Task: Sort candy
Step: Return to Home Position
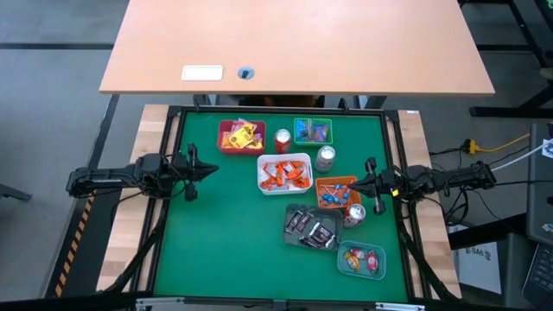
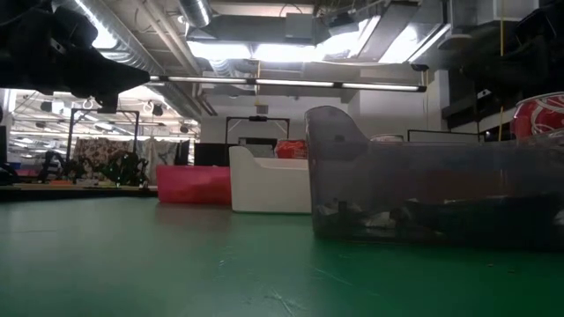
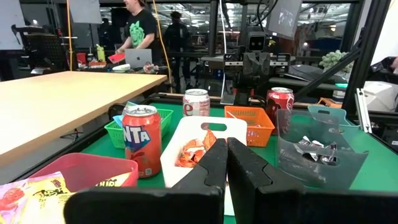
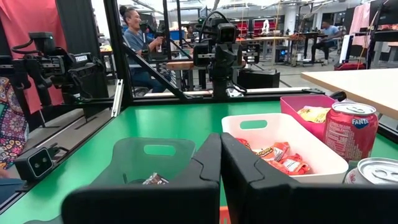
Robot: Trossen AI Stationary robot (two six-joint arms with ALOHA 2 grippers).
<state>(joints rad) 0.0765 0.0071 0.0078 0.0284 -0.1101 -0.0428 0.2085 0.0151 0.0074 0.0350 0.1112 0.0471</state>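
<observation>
From above, the candy point(image 1: 283, 176) is lots of tiny wrapped sweets. It lies in six trays on the green surface point(image 1: 225, 233). Yellow ones are in the red tray point(image 1: 225, 142). Blue ones are in the green tray point(image 1: 312, 120) and the orange tray point(image 1: 335, 180). Orange ones are in the white tray point(image 1: 283, 157), dark ones in the grey tray point(image 1: 298, 238), and red ones in the teal tray point(image 1: 361, 275). Three cans point(image 1: 282, 140) stand among the trays. The left gripper point(image 1: 211, 170) hangs over the left side of the surface. The right gripper point(image 1: 352, 183) is near the orange tray. From low down, three trays show, and dark sweets lie in the grey one. The left wrist view shows the left fingers point(image 3: 208, 168) pressed together, holding nothing, with three cans and orange sweets ahead. The right wrist view shows the right fingers point(image 4: 205, 165) pressed together too, empty, with two cans nearby.
</observation>
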